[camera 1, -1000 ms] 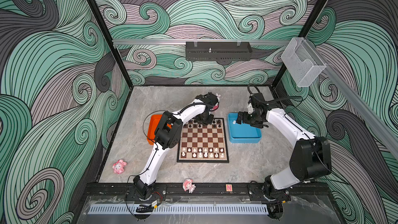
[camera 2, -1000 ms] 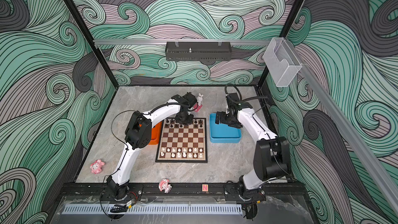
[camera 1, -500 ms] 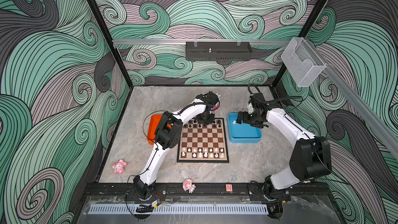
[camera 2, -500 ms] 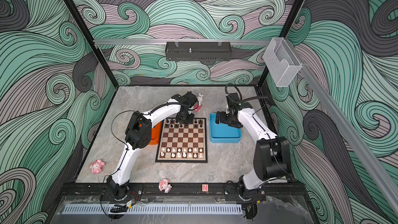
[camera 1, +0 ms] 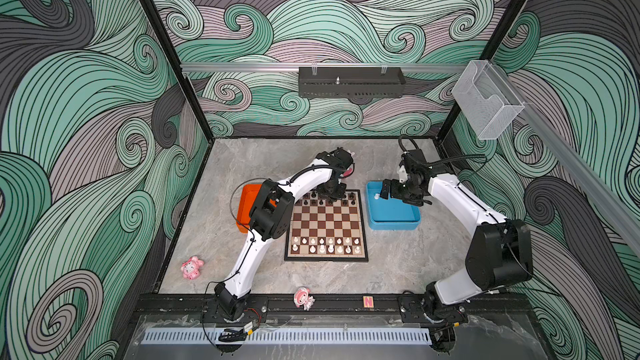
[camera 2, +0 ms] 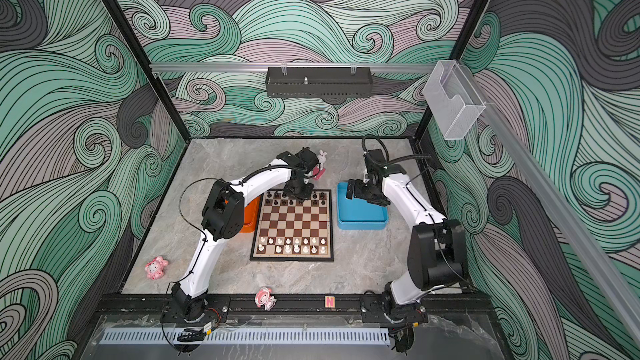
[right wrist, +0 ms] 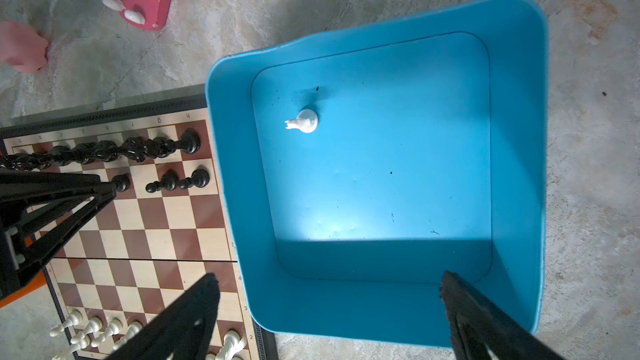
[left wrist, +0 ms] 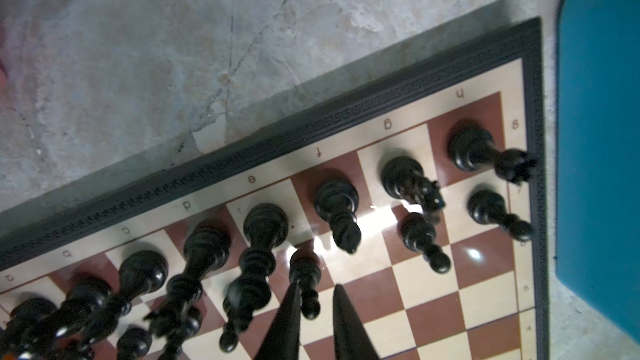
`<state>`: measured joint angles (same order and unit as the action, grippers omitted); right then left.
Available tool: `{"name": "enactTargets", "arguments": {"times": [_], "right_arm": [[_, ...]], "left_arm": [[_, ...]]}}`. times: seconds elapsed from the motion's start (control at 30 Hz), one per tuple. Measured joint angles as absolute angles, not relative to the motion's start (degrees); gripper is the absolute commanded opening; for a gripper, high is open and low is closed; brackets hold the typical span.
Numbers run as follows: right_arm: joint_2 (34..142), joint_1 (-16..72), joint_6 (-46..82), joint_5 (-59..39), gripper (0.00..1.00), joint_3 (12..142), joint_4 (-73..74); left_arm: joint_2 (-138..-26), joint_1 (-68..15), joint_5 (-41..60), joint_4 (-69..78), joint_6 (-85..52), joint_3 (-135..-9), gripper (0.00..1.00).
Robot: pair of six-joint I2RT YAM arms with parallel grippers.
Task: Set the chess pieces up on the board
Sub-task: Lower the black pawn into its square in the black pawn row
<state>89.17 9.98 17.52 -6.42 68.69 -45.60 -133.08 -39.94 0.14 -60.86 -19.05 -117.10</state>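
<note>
From where I stand, the job looks close to finished. The board (camera 1: pixel 325 223) carries white chess pieces (camera 1: pixel 322 248) on its two near rows and black ones on its far rows. The left gripper (left wrist: pixel 317 287) hangs low over those far rows. Its jaws are only narrowly parted round a black pawn (left wrist: pixel 304 271) standing on the second row from the board's far edge. One finger lies against the pawn and the other shows a sliver of board between, so I take it as set down and let go, not held. The right gripper (right wrist: pixel 329 277) hovers spread wide and empty over the blue tray (right wrist: pixel 512 133), which sits just beside the board on the right arm's side. A lone white knight (right wrist: pixel 304 122) sits in the tray near the wall next to the board, toward the board's far end; I can't tell whether it is upright. The nearest row seems to have one bare square, second from the end toward the orange tray (camera 1: pixel 246 202). So I'd judge the right arm must drop in, pinch that small knight, and carry it across without brushing its neighbours. The left should lift straight up, clear of the crowded black men. The arm hides most of the orange tray, so I can't say whether anything is left in it.
</note>
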Motion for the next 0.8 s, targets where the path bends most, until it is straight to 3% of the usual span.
{"name": "enactTargets", "arguments": {"times": [0.8], "right_arm": [[89.2,9.7,17.3,-6.4,1.0,68.7,-45.6]], "left_arm": [[-133.4,-39.9,-3.9,-61.9,-19.0,-116.4,0.22]]}}
